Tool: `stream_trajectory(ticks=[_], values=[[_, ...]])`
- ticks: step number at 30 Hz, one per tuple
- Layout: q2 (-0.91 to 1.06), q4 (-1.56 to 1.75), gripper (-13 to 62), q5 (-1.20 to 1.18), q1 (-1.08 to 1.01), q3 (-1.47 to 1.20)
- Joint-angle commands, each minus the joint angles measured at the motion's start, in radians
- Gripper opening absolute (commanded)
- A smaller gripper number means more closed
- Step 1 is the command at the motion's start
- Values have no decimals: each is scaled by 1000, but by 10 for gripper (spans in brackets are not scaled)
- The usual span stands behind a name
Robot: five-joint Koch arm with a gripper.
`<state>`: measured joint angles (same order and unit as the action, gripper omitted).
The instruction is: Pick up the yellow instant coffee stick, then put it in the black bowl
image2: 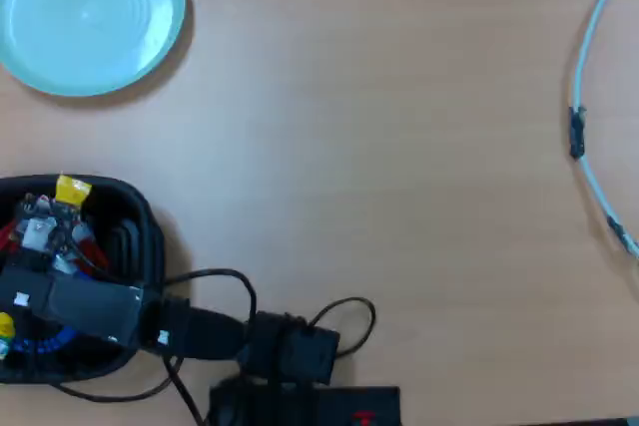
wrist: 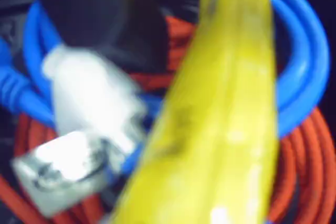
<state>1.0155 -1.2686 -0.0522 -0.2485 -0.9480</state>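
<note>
One tool (image2: pixel 62 209) grasping yellow instant coffee stick (wrist: pixel 220 119) | over black bowl (image2: pixel 150 236); tabletop (image2: pixel 399 147) rightward open

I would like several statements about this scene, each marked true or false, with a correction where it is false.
1. The arm reaches over the black bowl. True.
2. The yellow instant coffee stick lies on the bare table near the centre of the overhead view. False: it is at the bowl, under the arm's head; a yellow end shows at the bowl's top rim.
3. The light-teal plate holds the stick. False: the plate is empty, in the upper left corner of the overhead view.
4. The wrist view shows blue and red coiled cables behind the stick. True.
5. The gripper is clearly wide open. False: its jaws cannot be made out in either view.
</note>
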Motion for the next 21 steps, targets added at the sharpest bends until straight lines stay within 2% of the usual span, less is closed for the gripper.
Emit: stream_trajectory(ticks=[1,13,21], values=[[80,-109,557,-23,-9,41],[285,-325,557,14,-117,141],[333,-314,557,32,-456,170]])
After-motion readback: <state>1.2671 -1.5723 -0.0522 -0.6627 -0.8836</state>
